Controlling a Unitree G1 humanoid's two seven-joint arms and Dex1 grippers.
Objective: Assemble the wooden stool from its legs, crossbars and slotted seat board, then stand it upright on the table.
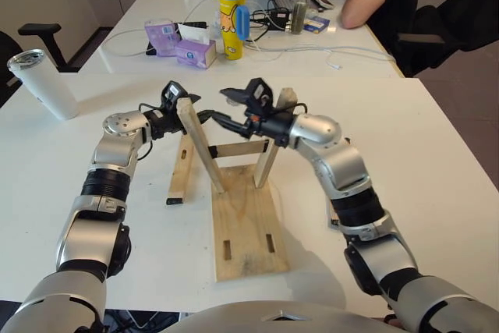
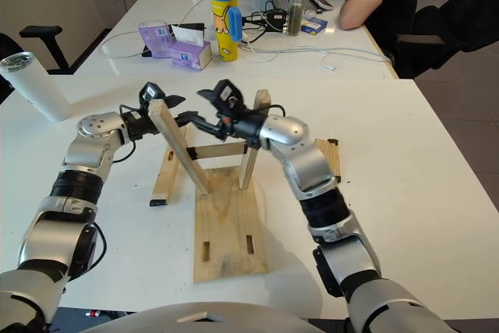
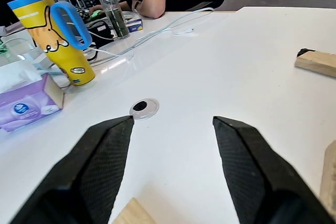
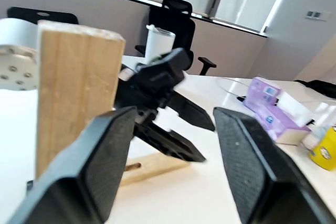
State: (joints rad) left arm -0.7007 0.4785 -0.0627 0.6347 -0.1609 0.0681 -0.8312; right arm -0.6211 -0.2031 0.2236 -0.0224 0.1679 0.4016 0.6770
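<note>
Leg-frame seating: seat board [image 1: 245,232] lies flat at 6 o'clock, and the leaning leg [image 1: 204,154] looks slotted at its far end. Left gripper [image 1: 195,107] and right gripper [image 1: 226,107] hover spread at its top. You'd next grip and square it; a spare leg [image 1: 181,173] lies at 9 o'clock.

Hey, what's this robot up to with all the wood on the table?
It is partway through building a wooden stool. The slotted seat board lies flat on the table, with a leaning leg and a straighter leg rising from its far end, a crossbar between them. The left gripper and right gripper face each other by the leaning leg's top, both open, holding nothing. A spare leg lies loose on the left.
</note>
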